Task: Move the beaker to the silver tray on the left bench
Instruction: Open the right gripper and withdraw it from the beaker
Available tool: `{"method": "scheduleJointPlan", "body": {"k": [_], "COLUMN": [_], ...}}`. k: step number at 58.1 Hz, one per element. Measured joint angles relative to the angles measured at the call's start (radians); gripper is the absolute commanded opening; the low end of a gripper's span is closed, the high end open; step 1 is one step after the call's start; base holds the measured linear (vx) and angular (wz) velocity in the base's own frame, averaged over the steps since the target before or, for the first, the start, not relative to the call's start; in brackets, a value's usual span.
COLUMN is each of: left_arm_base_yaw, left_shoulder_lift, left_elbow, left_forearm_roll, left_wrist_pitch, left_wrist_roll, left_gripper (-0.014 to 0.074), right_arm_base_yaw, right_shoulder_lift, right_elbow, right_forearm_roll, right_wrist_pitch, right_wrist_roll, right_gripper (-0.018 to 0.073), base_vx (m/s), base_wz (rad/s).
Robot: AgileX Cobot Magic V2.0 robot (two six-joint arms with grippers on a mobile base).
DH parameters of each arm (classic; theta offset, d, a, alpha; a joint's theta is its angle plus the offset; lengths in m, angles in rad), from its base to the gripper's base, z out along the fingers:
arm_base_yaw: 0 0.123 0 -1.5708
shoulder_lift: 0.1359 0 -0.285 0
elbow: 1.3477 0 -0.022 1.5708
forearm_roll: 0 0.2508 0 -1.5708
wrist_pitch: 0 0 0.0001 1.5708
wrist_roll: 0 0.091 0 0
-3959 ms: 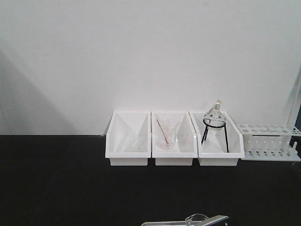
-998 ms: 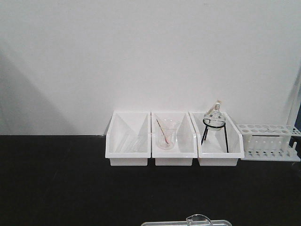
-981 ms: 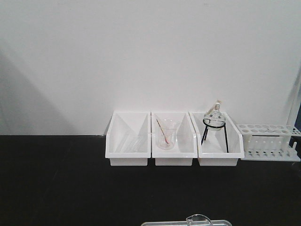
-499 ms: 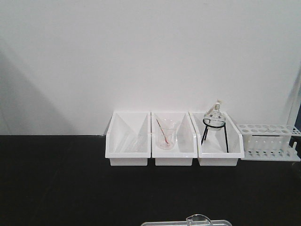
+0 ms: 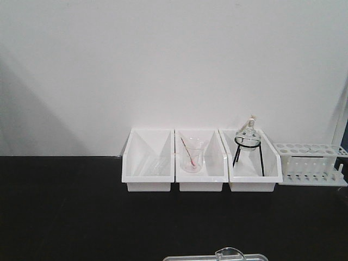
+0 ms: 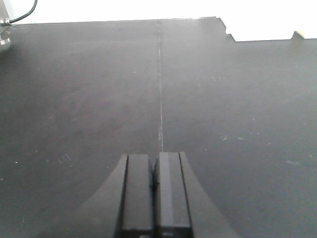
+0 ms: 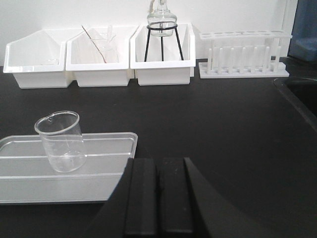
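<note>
the beaker (image 7: 60,141) stands upright on the silver tray (image 7: 106,144), toward the tray's middle, its spout on the left side of the rim; in the front view only the beaker's rim (image 5: 229,252) and the tray's far edge (image 5: 185,258) peek over the bottom of the picture. the tray lies flat on the left bench (image 7: 208,119), near the viewer and left of the right gripper (image 7: 159,198), whose two dark fingers are pressed together with nothing between them, apart from the tray's right corner. the left gripper (image 6: 155,193) also has its fingers together and holds nothing, hanging over a bare stretch of the black worktop (image 6: 89,99) where a thin seam (image 6: 160,89) runs away toward the far edge. at the far side of the bench, against the white wall (image 5: 163,65), three white bins (image 5: 201,160) sit in a row touching one another: the left one looks to hold some clear glassware, too faint to name, the middle one holds a small glass beaker (image 5: 192,156) with a reddish rod, and the right one holds a round flask (image 5: 248,135) on a black stand. just right of the bins stands a white test tube rack (image 5: 310,163).
</note>
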Motion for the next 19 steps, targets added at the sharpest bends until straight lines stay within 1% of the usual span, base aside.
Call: {"method": "scheduleJointPlan", "body": {"k": [19], "left_arm_base_yaw": [0.000], "left_shoulder_lift": [0.000], "left_elbow": [0.000], "left_forearm_roll": [0.000], "left_wrist_pitch": [0.000], "left_wrist_roll": [0.000], "left_gripper": [0.0001], "right_arm_base_yaw": [0.000], "right_shoulder_lift": [0.000], "right_elbow": [0.000], "right_forearm_roll": [0.000], "right_wrist_pitch": [0.005], "right_wrist_roll": [0.000], "right_gripper": [-0.0011], "base_vx": [0.00], "base_wz": [0.00]}}
